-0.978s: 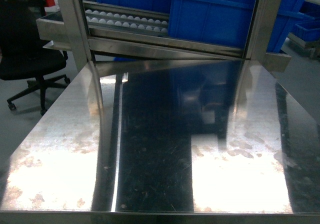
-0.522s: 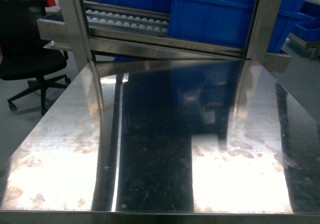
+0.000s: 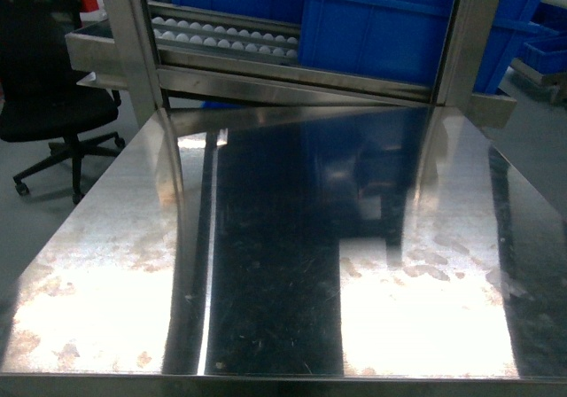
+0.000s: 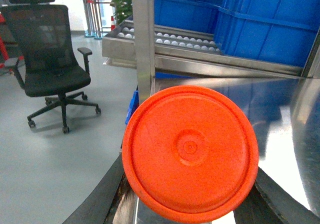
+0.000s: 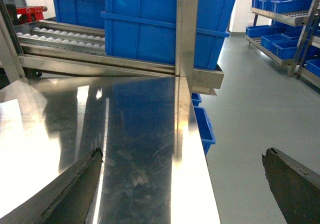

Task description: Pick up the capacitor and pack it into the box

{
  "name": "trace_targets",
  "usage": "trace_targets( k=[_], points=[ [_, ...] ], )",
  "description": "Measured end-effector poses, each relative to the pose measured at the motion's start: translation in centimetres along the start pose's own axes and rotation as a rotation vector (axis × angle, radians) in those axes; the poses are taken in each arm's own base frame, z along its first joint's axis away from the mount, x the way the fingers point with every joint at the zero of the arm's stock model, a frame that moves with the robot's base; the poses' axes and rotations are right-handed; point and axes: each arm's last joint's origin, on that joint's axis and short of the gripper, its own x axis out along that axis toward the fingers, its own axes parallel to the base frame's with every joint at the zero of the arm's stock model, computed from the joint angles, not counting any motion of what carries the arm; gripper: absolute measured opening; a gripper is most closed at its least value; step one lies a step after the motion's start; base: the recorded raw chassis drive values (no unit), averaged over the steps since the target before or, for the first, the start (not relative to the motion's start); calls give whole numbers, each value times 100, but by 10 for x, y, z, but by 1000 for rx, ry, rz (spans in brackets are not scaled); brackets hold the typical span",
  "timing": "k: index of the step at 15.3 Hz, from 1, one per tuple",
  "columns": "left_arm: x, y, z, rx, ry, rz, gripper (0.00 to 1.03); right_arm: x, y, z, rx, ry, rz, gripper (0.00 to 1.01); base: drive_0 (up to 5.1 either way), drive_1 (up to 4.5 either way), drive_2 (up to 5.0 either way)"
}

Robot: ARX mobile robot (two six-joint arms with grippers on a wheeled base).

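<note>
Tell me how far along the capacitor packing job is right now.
Nothing looks packed: the shiny steel table shows no pink box in any view. In hand: the left gripper holds a round orange plastic disc between its fingers, apparently the capacitor's end. The right gripper is open and holds nothing. Left: finding the box and placing the part inside.

Steel table [image 3: 283,264], blue crates [image 3: 381,20] on roller rack [image 3: 221,38], black office chair [image 4: 52,54]
</note>
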Motion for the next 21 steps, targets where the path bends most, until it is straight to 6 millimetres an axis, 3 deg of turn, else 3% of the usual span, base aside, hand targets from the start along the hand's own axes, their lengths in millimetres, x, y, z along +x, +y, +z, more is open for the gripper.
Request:
trace_targets(
  k=[21],
  points=[
    [0, 0, 0, 0, 0, 0, 42, 0, 0, 0, 0, 0, 0, 98, 0, 0, 0]
  ],
)
